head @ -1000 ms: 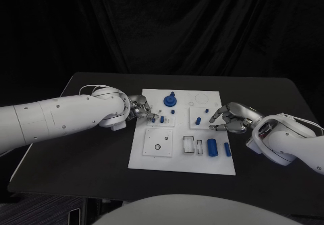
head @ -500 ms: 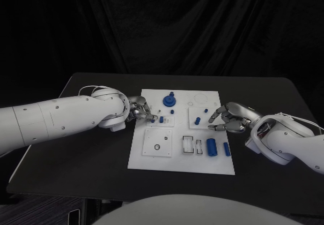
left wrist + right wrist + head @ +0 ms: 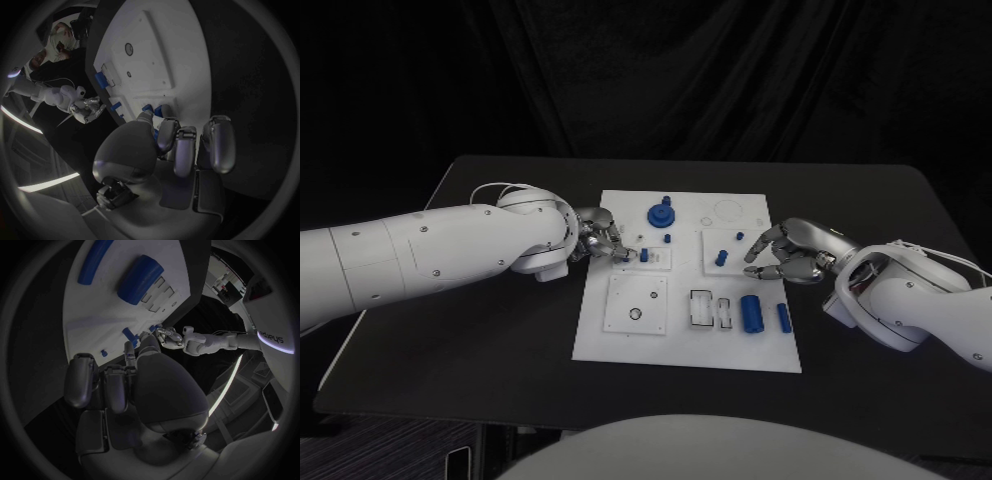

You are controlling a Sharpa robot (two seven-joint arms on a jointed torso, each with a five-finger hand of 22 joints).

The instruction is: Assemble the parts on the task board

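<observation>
Task board (image 3: 635,338) sits mid-tabletop. L hand (image 3: 602,238) at board's left edge, fingertips just above a small blue peg (image 3: 629,256); a second peg (image 3: 646,255) stands just beside. R hand (image 3: 790,255) at right edge, fingers curled, nothing held. Blue cylinder (image 3: 753,313) lies near board's front-right corner.

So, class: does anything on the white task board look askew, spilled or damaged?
Nothing stands out. The task board lies flat, and the two blue cylinders lie side by side near its front.

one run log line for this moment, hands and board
left hand: at small blue pegs | right hand: over task board edge, empty | large blue cylinder: lying flat
</observation>
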